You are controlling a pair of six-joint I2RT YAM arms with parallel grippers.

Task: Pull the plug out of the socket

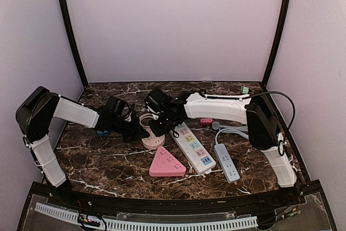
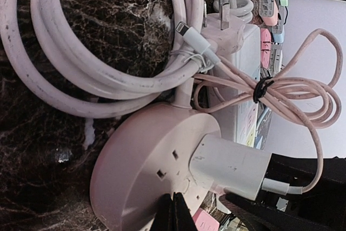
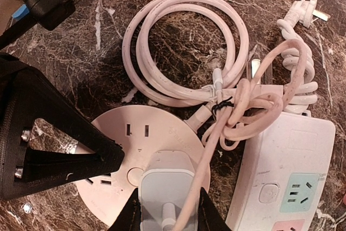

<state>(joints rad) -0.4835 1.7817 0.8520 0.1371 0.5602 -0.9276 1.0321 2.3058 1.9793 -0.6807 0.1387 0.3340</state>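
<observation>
A round pink socket (image 1: 153,140) lies on the dark marble table. A white plug (image 3: 165,185) with a thin pink cable sits in its face, also seen in the left wrist view (image 2: 230,166). My right gripper (image 3: 167,209) is shut on the plug, one finger on each side of it. My left gripper (image 2: 173,209) is shut, and its joined tips press on the socket's face (image 2: 140,171) beside the plug. In the top view the left gripper (image 1: 136,131) and the right gripper (image 1: 162,121) meet over the socket.
The socket's thick pink cable (image 3: 184,52) lies coiled behind it. A white power strip with coloured outlets (image 1: 193,147) lies right beside the socket. A pink triangular socket (image 1: 166,163) and a grey strip (image 1: 227,162) lie nearer the front.
</observation>
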